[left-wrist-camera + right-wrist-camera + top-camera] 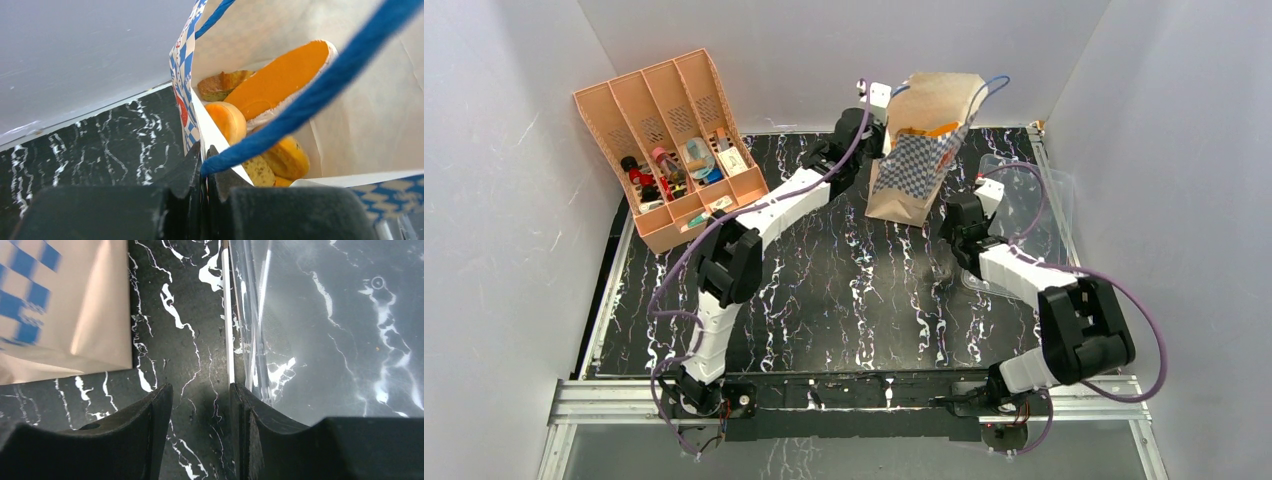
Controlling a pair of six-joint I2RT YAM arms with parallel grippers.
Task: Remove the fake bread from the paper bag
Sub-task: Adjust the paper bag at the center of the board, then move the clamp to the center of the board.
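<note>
The tan kraft paper bag [919, 160] with the blue-and-white checkered band stands on the black, white-veined marble-pattern table [844, 290]. Its base is on the surface and its long axis leans, with the open mouth up and tipped away from the arms. The left gripper [203, 152] is at the bag's rim with its jaws closed on the paper edge, just where the blue cord handle [320, 90] runs in between them. All the fake bread is inside the bag. A long orange-topped loaf [280, 80] lies aslant along the cream inner wall, its long axis rising toward the mouth. A brown toast slice [220, 85] is beside its lower end, a small round tan bun [227, 120] sits against the pinched wall, and a golden ring bagel [289, 157] lies deeper below it. The pieces look light, stiff and smooth, so they will probably slide. I judge the loaf is best pinched across its narrow width near the raised end, and the bagel through its ring. The thin paper will crumple or tip if pulled hard. The right gripper [200, 392] hovers low just beside the bag's base with its jaws apart and nothing held. One finger is against the edge of a clear plastic tray [325, 340].
</note>
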